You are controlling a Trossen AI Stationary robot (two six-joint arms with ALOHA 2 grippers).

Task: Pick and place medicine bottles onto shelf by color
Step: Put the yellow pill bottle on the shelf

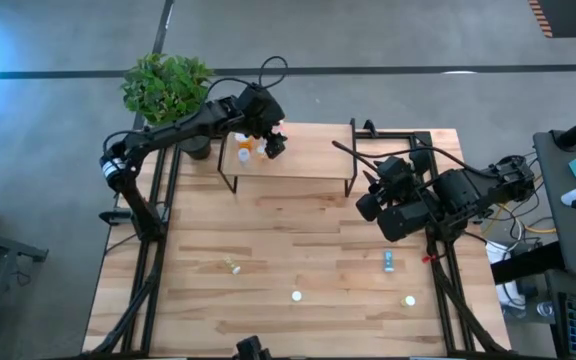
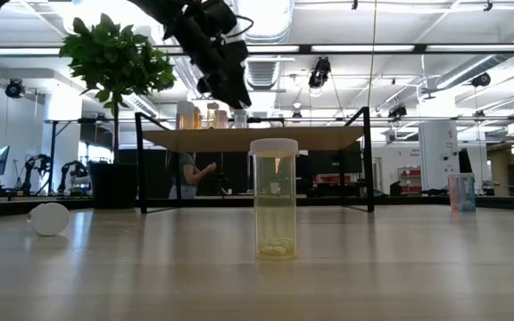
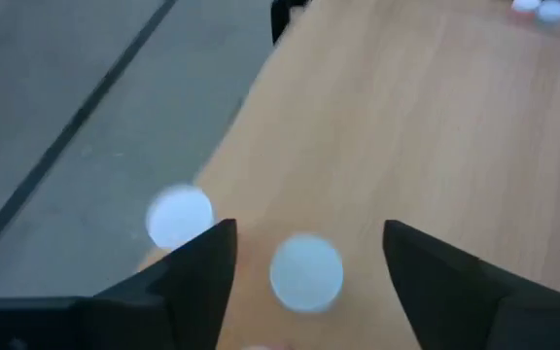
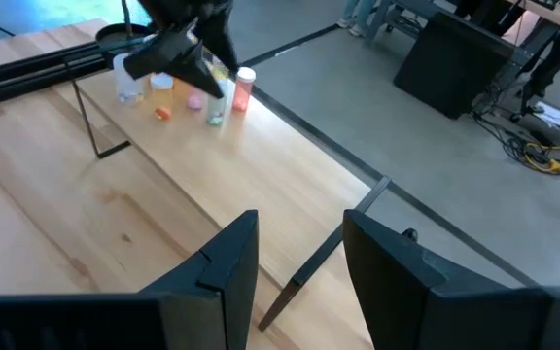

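- Medicine bottles cluster at one end of the shelf; the left gripper is over them, fingers spread, releasing one.
- Next: lift clear and fetch another bottle from the surface.
- Right gripper waits beside the shelf, part-open, empty.

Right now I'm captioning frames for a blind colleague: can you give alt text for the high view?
From above, the left gripper hangs open over bottles at the left end of the shelf. The right gripper waits by the shelf's right end; four more bottles dot the table nearer the camera.

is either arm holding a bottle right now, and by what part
Neither. The left gripper is open over the shelf, a white-capped bottle standing free between its jaws. The right gripper is empty.
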